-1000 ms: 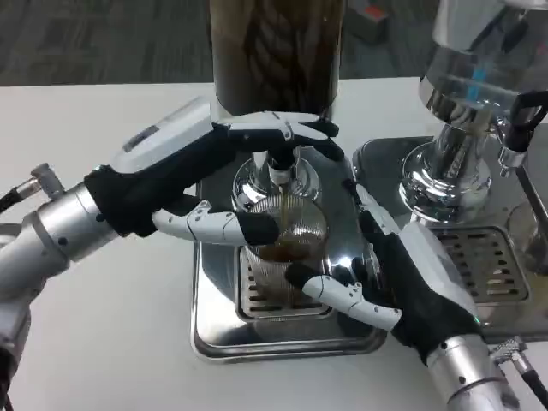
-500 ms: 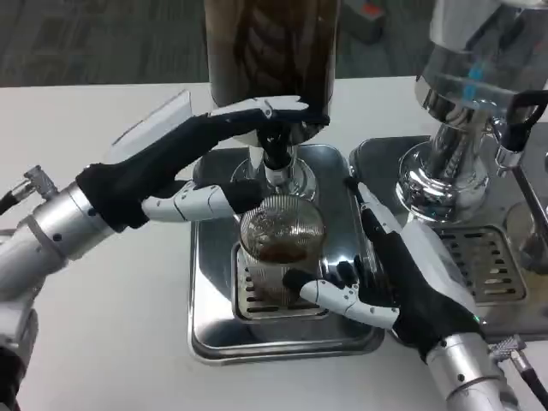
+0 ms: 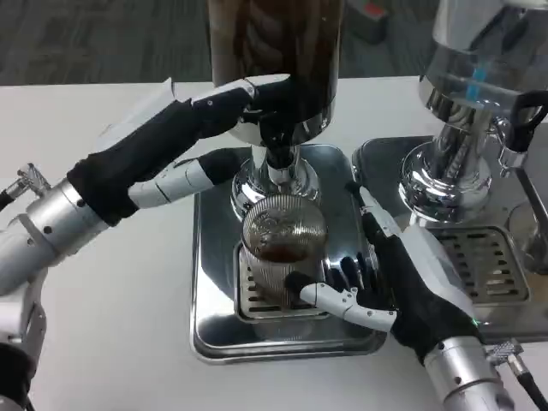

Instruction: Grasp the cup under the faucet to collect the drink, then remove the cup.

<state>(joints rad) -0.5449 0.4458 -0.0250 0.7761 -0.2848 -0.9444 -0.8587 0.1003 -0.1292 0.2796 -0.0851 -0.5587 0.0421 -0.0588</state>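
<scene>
Left hand point(image 3: 184, 137) lifts clear of the faucet point(image 3: 276, 167), fingers apart — right hand point(image 3: 390, 274) is open beside the cup point(image 3: 282, 248) on the tray point(image 3: 214, 282).

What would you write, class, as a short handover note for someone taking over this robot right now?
Right hand is open at the ribbed cup's right side. Left hand is up at the faucet, fingers at the dispenser; whether it presses anything is unclear. The cup stands on the drip tray under the faucet, with dark drink in it. Left: grip the cup and lift it away.
</scene>
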